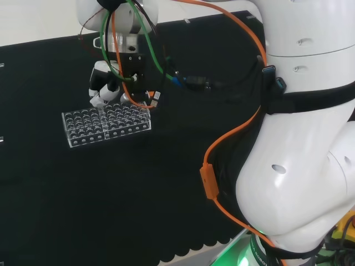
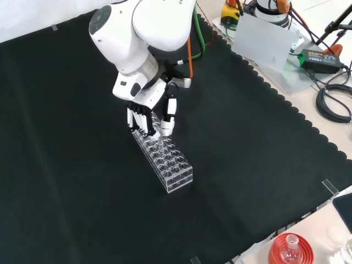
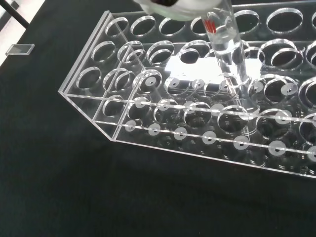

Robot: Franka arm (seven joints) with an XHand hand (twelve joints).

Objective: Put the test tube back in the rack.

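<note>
Clear rack, test tube standing through it — wrist view, robot hand above

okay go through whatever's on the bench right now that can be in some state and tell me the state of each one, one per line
Clear glass test tube: upright, lower end down inside a hole of the rack, top pinched by the hand.
Clear plastic test tube rack: flat on the black cloth, the other holes in view empty.
Black and white hand: over one end of the rack, fingers curled on the tube.
</note>
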